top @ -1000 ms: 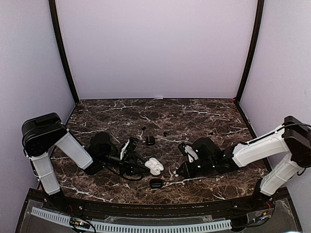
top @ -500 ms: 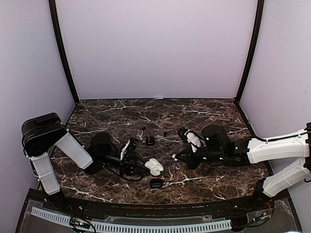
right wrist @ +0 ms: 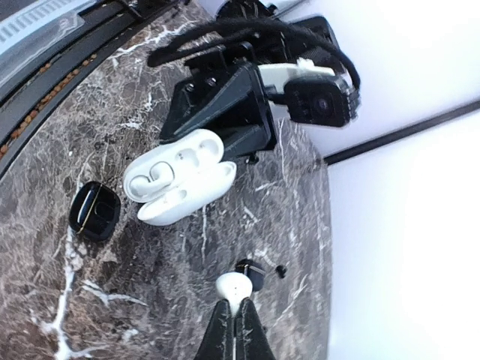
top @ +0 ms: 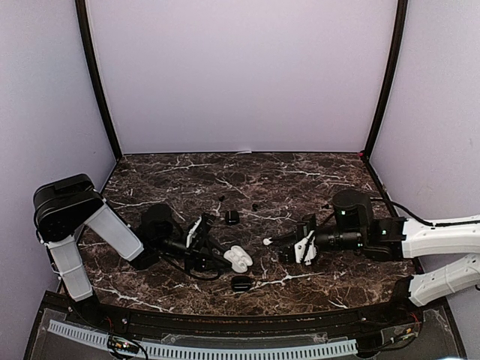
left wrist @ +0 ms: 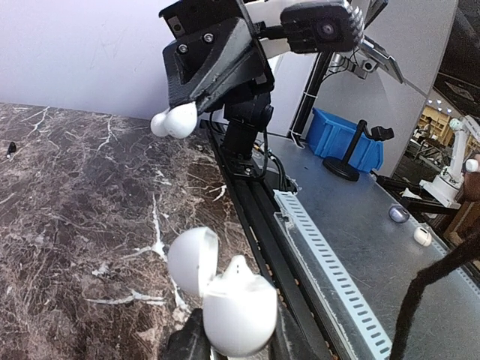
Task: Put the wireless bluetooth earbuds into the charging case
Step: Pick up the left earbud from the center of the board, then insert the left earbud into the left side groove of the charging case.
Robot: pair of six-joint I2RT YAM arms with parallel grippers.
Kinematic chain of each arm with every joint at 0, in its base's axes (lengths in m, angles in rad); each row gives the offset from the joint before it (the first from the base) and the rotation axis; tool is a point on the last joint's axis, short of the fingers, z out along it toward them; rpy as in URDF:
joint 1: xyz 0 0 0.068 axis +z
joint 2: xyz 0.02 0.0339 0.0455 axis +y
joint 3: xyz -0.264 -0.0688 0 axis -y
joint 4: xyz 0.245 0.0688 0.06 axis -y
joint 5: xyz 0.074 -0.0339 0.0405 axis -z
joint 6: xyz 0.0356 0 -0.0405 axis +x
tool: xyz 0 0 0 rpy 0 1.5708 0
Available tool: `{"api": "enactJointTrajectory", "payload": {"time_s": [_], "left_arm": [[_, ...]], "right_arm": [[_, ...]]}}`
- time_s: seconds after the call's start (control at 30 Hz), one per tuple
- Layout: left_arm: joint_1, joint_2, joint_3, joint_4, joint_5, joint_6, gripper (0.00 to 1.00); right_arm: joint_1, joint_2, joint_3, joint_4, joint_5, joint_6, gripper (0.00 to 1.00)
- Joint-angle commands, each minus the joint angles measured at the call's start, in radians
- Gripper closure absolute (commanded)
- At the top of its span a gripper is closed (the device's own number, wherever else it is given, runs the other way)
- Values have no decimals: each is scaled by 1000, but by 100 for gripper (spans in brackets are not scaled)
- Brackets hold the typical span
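Right end effector (top: 276, 244) is turning inward, pinching a white earbud (top: 267, 241) | left end effector (top: 216, 259) is gripping the open white charging case (top: 238, 259) | insertion is approaching

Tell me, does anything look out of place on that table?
Only mildly: a few tiny black buds lie scattered loose across the table, outside any case. Nothing looks spilled or broken.

We count one white case (top: 238, 259), two black cases (top: 240, 283) (top: 231, 217), two white earbuds (top: 267, 241), at least two tiny loose black buds (top: 221, 198) (top: 254, 206).
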Motion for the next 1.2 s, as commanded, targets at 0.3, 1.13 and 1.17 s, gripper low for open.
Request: {"api": "enactJointTrajectory", "payload": {"time_s": [0.3,1.13,1.17], "left_arm": [[-3,13,94,-97,189,-66,86],[-84,111,163,-92,318,-153,93],[-88,116,168,-88,319,-161,93]], "right_arm": [[184,-58,37,-88,91,-849,100],[316,36,225,-413,276,-1285,100],[328,43,233,-429,288,-1298,100]]}}
